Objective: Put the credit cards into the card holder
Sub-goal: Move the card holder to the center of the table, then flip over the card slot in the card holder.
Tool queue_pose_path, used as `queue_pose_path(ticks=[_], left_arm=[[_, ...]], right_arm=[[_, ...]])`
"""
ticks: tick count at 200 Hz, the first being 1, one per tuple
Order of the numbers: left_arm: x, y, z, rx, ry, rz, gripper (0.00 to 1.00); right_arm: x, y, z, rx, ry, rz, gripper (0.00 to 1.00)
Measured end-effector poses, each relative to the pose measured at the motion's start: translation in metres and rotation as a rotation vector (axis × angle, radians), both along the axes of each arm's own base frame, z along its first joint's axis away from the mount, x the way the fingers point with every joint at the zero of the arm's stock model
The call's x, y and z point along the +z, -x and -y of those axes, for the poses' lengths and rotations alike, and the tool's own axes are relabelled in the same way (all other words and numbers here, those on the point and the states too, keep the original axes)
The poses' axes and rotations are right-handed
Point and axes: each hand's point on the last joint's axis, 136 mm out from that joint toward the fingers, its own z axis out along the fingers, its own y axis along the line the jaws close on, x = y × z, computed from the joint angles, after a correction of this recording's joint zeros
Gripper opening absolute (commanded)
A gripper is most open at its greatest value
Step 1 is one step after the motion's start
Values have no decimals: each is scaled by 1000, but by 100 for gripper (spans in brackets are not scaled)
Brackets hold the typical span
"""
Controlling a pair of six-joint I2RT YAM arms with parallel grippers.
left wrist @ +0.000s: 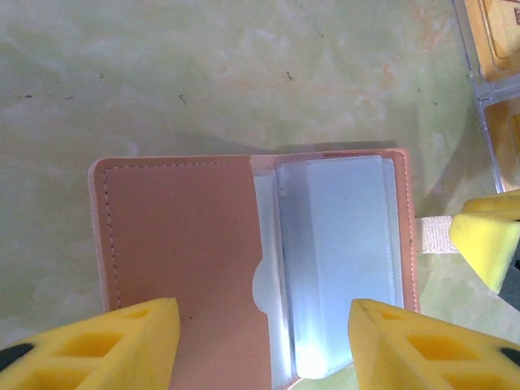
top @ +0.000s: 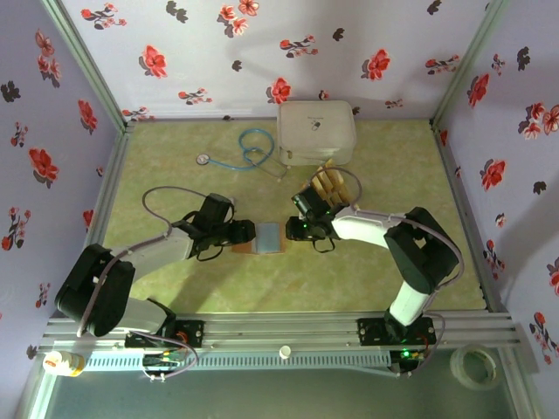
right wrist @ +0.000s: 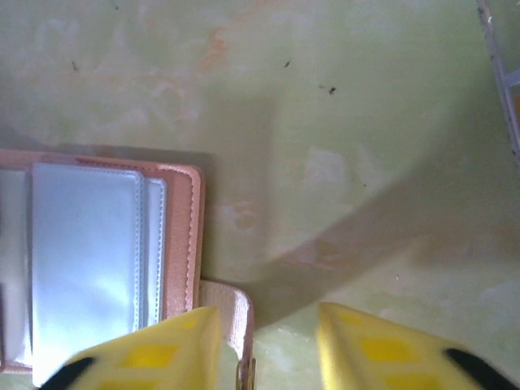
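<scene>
Two arms meet at mid-desk (top: 393, 271), one on either side of the card holder (top: 269, 237). It lies open and flat on the pale green, marbled surface, between the two grippers.

The left wrist camera gives the best read. One half is a smooth reddish-brown, leather-like flap with a dotted stitch line along its rounded edge and a half-round notch. The other half is a rectangle of stacked, glossy grey-blue sleeves.

Left gripper (left wrist: 260, 353): the jaws are spread wide, yellow and hollow-celled. One sits over the brown flap, the other at the outer edge of the sleeve side. They pinch nothing. I can't tell whether the tips press on the leather.

Right gripper (right wrist: 264, 353): the jaws are apart as well, with bare desk showing in the gap. The holder's tan strap (right wrist: 231, 317) pokes out from its edge and lies just inside that gap against one jaw. It is not clamped.

Credit cards (top: 334, 185): thin golden-yellow rectangles in a clear plastic tray (left wrist: 474, 57). The tray is just beyond the right gripper and apart from the holder.

Farther back is a big white rounded case (top: 316, 133). A teal-tubed stethoscope (top: 251, 148) is looped to its left.
</scene>
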Motion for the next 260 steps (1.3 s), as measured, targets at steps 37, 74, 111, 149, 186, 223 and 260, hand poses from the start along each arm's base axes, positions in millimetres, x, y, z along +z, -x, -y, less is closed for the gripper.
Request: queue_pose_path(ticks=[37, 74, 111, 149, 186, 223, 260], left_arm=[[6, -4, 2, -3, -5, 5, 58], [26, -18, 7, 1, -1, 51, 58], [17, -18, 4, 0, -36, 32, 58], [3, -16, -1, 8, -78, 3, 57], [1, -18, -3, 16, -90, 6, 57], [1, -19, -4, 17, -97, 10, 56], [-3, -18, -4, 11, -106, 4, 54]], right_arm=[[43, 0, 1, -5, -59, 67, 54], [84, -9, -1, -31, -107, 146, 55], [96, -16, -5, -40, -107, 155, 51], [82, -17, -20, -12, -133, 97, 44], [61, -20, -35, 7, -133, 46, 40], [52, -20, -50, 29, -144, 24, 39], [40, -20, -57, 39, -139, 5, 38]])
